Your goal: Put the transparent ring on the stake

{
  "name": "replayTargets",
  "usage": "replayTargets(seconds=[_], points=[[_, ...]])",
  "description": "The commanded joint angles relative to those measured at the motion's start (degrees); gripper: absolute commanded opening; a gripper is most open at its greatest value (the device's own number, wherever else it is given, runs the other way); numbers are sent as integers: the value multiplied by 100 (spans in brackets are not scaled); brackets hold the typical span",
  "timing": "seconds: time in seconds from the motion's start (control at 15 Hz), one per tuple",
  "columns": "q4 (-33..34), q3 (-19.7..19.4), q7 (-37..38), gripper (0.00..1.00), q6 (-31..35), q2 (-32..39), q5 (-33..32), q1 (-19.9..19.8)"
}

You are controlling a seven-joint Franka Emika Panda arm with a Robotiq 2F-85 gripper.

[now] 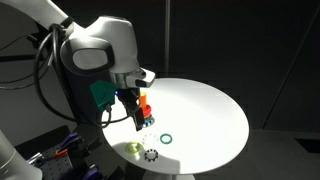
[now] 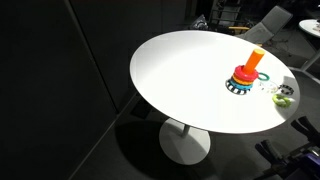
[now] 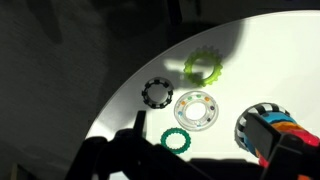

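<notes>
Four rings lie on the white table [image 3: 250,50] in our wrist view: the transparent ring [image 3: 183,110] flat amid the dotted ring [image 3: 146,95], green ring [image 3: 166,139] and yellow-green ring [image 3: 190,68], near the stake [image 3: 265,128]. In an exterior view the gripper [image 1: 135,112] hangs beside the stake; it is fully open and holds nothing.

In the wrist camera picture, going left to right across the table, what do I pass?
Black-and-white dotted ring → transparent ring → stake. Omitted, overlapping sideways: green ring, lime toothed ring.

White rounded arm [image 1: 100,45], dark joint seams, black cables [image 1: 44,72], black claw [image 1: 134,114].
</notes>
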Motion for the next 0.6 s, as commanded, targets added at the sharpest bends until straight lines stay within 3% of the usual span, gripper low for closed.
replayTargets(seconds=[0.0, 0.07, 0.53], points=[[435, -126, -311, 100, 177, 676, 73, 102], [167, -75, -115, 100, 110, 340, -11, 64], [224, -91, -188, 100, 132, 506, 44, 83]])
